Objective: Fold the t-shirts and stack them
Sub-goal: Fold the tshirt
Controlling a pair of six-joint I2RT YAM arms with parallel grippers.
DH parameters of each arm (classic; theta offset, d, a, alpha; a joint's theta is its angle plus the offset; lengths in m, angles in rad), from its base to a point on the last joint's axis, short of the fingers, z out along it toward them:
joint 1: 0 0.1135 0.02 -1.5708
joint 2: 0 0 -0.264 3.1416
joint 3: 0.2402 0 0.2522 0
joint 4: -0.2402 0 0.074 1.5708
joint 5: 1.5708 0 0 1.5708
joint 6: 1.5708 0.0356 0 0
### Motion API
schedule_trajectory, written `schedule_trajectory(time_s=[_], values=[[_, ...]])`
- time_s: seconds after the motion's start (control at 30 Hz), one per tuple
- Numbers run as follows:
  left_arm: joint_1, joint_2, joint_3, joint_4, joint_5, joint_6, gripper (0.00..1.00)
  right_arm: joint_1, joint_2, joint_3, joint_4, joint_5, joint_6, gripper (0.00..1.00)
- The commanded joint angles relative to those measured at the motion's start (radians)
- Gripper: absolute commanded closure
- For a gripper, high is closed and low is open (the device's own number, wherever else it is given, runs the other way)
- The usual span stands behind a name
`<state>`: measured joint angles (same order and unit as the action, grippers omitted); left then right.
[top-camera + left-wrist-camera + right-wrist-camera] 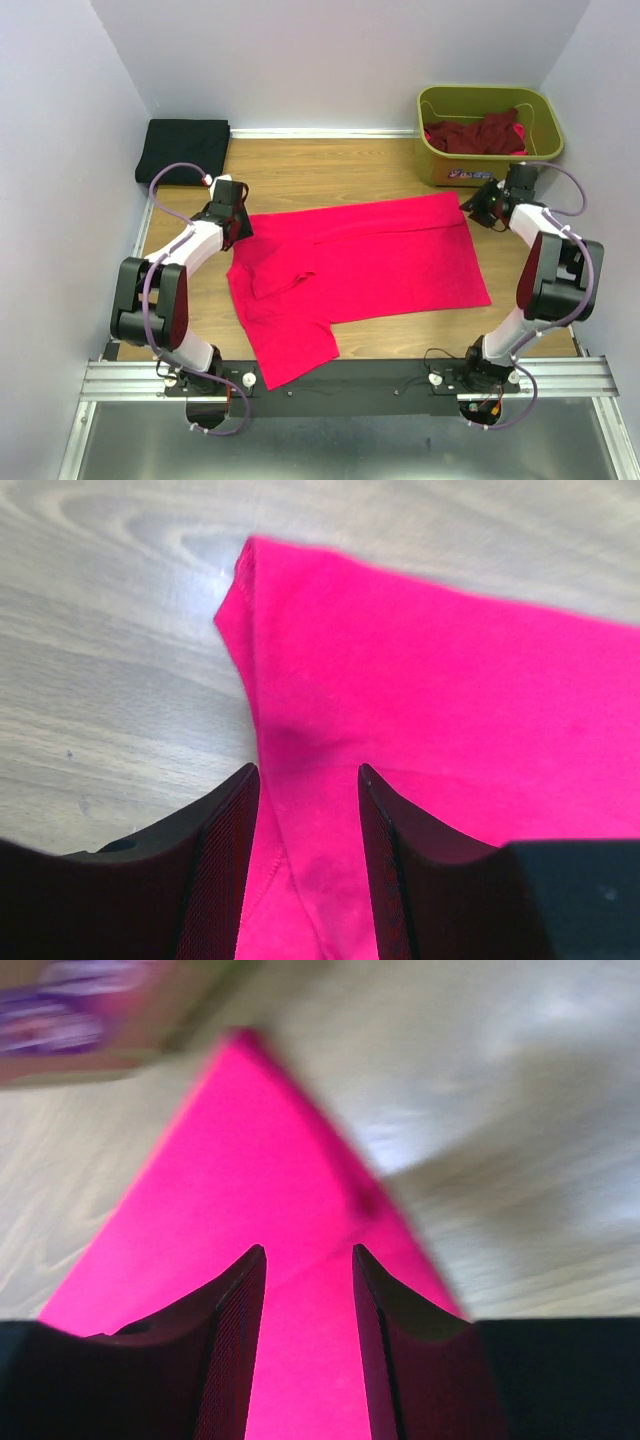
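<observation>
The bright pink-red t-shirt (370,265) lies spread on the wooden table, with one sleeve reaching toward the near edge. My left gripper (236,222) is over its far left corner. In the left wrist view, this gripper (308,772) is open and the pink-red t-shirt (450,700) shows between and beyond the jaws. My right gripper (478,207) is over the far right corner. In the right wrist view, this gripper (306,1250) is open above the t-shirt's corner (250,1150). A folded black t-shirt (185,150) lies at the back left. Dark maroon t-shirts (478,135) fill the tub.
The olive-green plastic tub (540,120) stands at the back right, close behind my right gripper, and its blurred side also shows in the right wrist view (90,1015). Walls close in the table on three sides. Bare wood (320,170) lies behind the pink-red shirt.
</observation>
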<state>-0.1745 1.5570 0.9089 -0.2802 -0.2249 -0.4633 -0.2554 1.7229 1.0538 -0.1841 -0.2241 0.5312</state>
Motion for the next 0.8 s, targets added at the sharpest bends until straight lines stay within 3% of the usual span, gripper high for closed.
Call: schedule_trajectory(time_s=[0.0,0.33,0.77], values=[[-0.022,-0.045,0.036,-0.005,-0.007,-0.044,0.48,0.112,-0.075,0.002,-0.003,0.040,-0.022,0.52],[-0.026,0.121,0.105,0.019,-0.001,-0.025,0.48,0.320,0.043,0.049,0.072,-0.004,-0.011,0.52],[-0.026,0.317,0.242,-0.011,0.002,-0.014,0.48,0.318,0.211,0.048,0.110,0.123,0.032,0.53]])
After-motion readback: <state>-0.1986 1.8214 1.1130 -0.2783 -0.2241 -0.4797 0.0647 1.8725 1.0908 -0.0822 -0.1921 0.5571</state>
